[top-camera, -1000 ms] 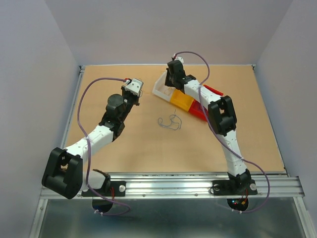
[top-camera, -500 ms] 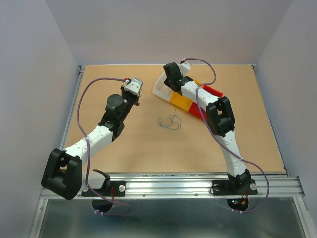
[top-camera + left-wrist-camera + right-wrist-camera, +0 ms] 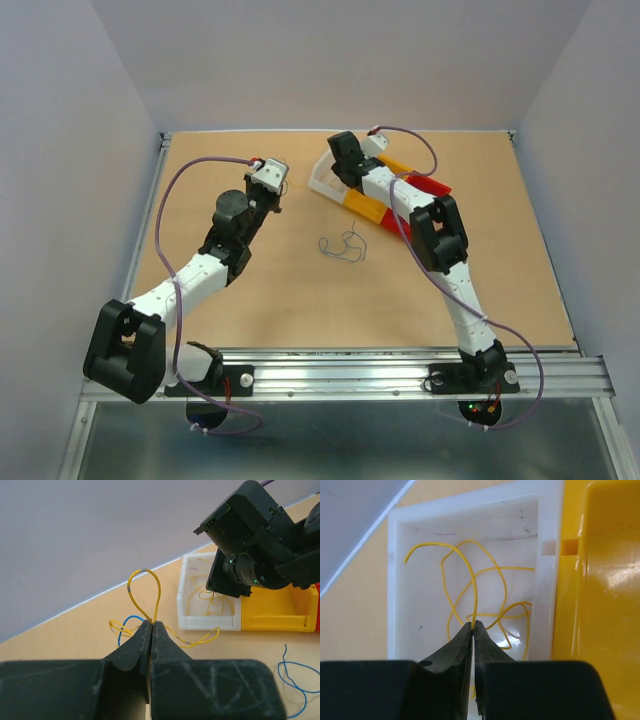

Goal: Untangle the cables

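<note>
My left gripper (image 3: 151, 623) is shut on a thin yellow cable (image 3: 145, 580) that loops up above its tips. A blue cable (image 3: 126, 621) curls beside it. It sits at the table's back left (image 3: 274, 200). My right gripper (image 3: 473, 625) is shut on another yellow cable (image 3: 470, 570) and hangs over the white bin (image 3: 415, 600), which holds several yellow cables. In the top view the right gripper (image 3: 335, 172) is over that bin (image 3: 322, 183). A small dark tangle of cables (image 3: 343, 246) lies on the table between the arms.
A yellow bin (image 3: 364, 206) and a red bin (image 3: 428, 184) stand in a row to the right of the white one. The yellow bin also shows in the right wrist view (image 3: 600, 595). Grey walls close in the table.
My right arm has moved only a little, still over the white bin. The left arm and the tangle on the table have not moved.
</note>
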